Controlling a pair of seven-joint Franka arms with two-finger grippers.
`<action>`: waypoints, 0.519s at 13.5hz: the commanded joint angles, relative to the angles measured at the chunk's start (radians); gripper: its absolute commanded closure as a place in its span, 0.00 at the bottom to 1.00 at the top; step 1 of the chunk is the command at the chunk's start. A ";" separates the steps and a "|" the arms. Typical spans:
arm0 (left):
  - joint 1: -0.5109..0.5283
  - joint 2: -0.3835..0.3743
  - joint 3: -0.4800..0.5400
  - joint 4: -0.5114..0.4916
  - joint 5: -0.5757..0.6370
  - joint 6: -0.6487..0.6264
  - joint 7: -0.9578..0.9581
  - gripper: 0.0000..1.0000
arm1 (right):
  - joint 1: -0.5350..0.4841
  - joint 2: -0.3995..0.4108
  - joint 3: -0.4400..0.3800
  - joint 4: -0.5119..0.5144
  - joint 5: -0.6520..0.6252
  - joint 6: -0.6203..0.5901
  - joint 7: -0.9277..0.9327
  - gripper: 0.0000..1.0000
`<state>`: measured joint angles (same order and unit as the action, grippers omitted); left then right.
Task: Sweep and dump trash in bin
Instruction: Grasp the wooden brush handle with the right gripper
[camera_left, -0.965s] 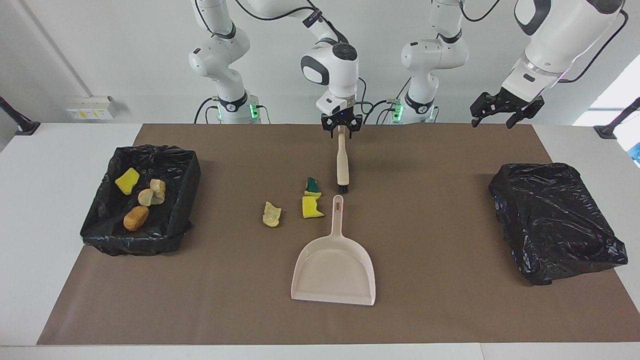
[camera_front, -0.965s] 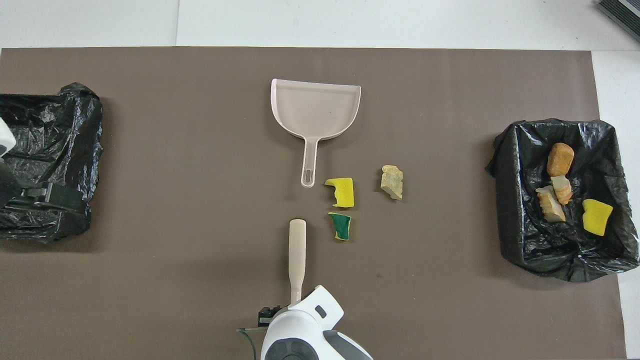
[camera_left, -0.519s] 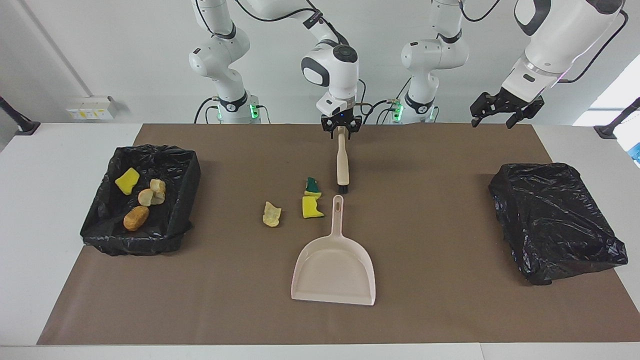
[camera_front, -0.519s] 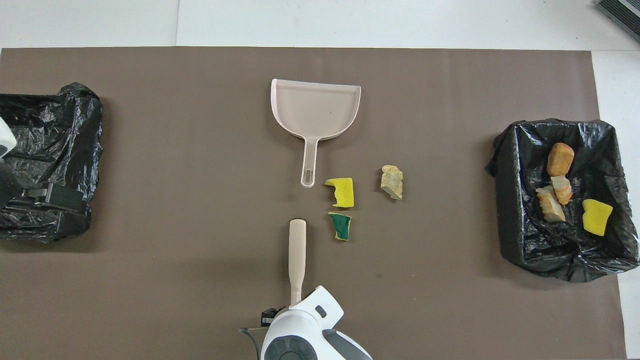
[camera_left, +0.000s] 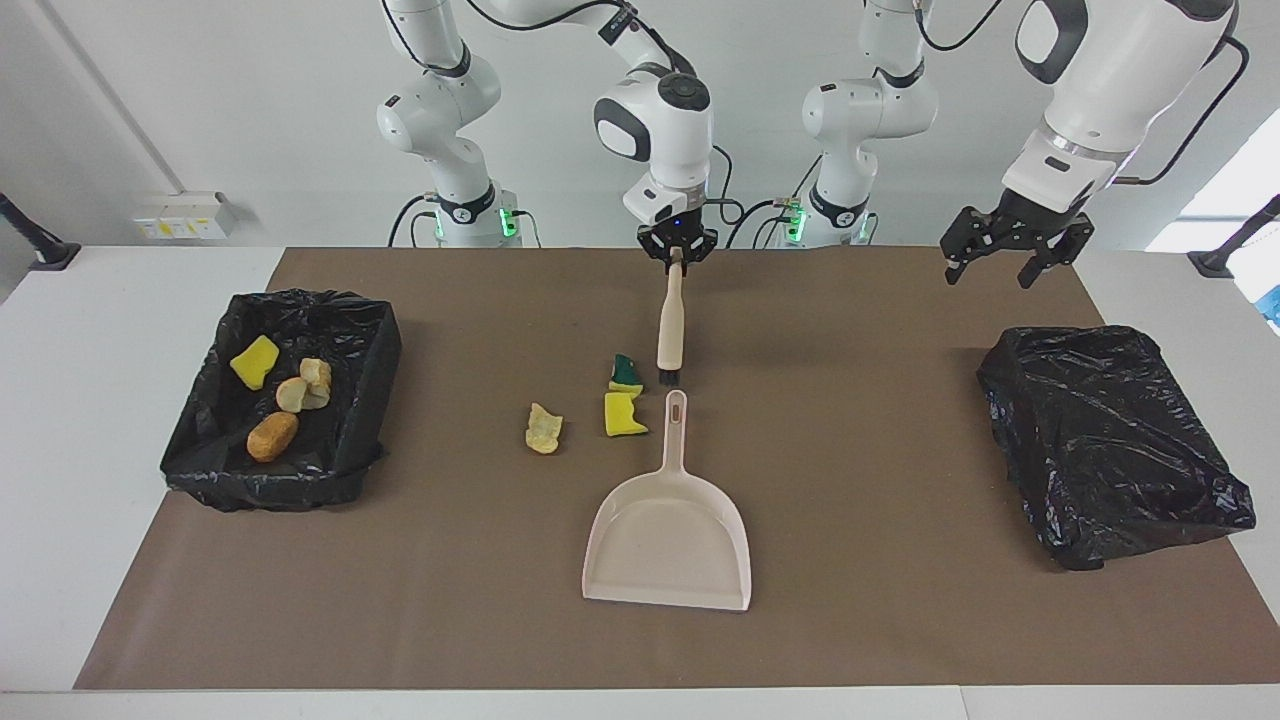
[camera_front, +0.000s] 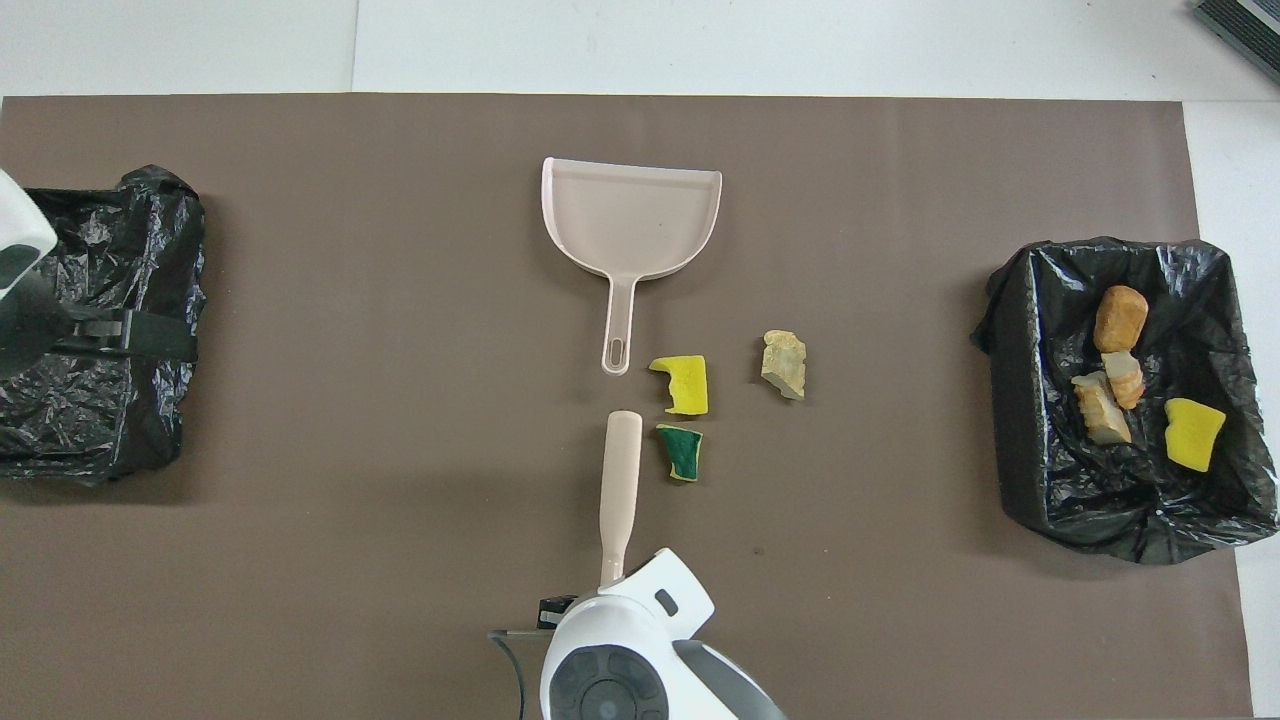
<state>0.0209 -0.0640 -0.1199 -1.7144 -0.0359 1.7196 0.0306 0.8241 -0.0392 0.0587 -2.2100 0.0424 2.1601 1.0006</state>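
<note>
My right gripper (camera_left: 677, 252) is shut on the handle end of a beige brush (camera_left: 670, 325) (camera_front: 619, 480). The brush slants down, and its black bristles (camera_left: 667, 379) hang low beside a green-backed sponge chunk (camera_left: 626, 371) (camera_front: 682, 452). A yellow sponge chunk (camera_left: 624, 415) (camera_front: 683, 384) and a pale beige lump (camera_left: 543, 428) (camera_front: 784, 364) lie on the mat close by. The pink dustpan (camera_left: 668, 545) (camera_front: 630, 215) lies flat with its handle pointing at the brush. My left gripper (camera_left: 1010, 245) (camera_front: 130, 335) hangs open in the air.
The black-lined bin (camera_left: 372, 390) (camera_front: 1015, 420) at the right arm's end holds a yellow chunk, beige lumps and an orange-brown lump. A crumpled black bag (camera_left: 1110, 440) (camera_front: 90, 420) sits at the left arm's end, under my left gripper. Brown mat (camera_left: 880, 600) covers the table.
My right gripper has shut on the brush handle and swung the brush's bristle end toward the green-backed chunk. The left gripper has shifted slightly over the black bag.
</note>
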 joint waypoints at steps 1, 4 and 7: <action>-0.001 0.105 -0.041 0.083 0.007 0.049 0.006 0.00 | -0.084 -0.105 0.003 -0.016 0.005 -0.152 -0.098 1.00; -0.012 0.209 -0.131 0.165 0.010 0.072 -0.026 0.00 | -0.253 -0.175 0.000 -0.017 0.004 -0.256 -0.268 1.00; -0.134 0.289 -0.133 0.185 0.014 0.152 -0.162 0.00 | -0.458 -0.205 0.000 -0.016 0.004 -0.305 -0.521 1.00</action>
<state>-0.0382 0.1591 -0.2617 -1.5810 -0.0362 1.8415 -0.0530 0.4694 -0.2176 0.0480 -2.2115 0.0410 1.8705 0.6078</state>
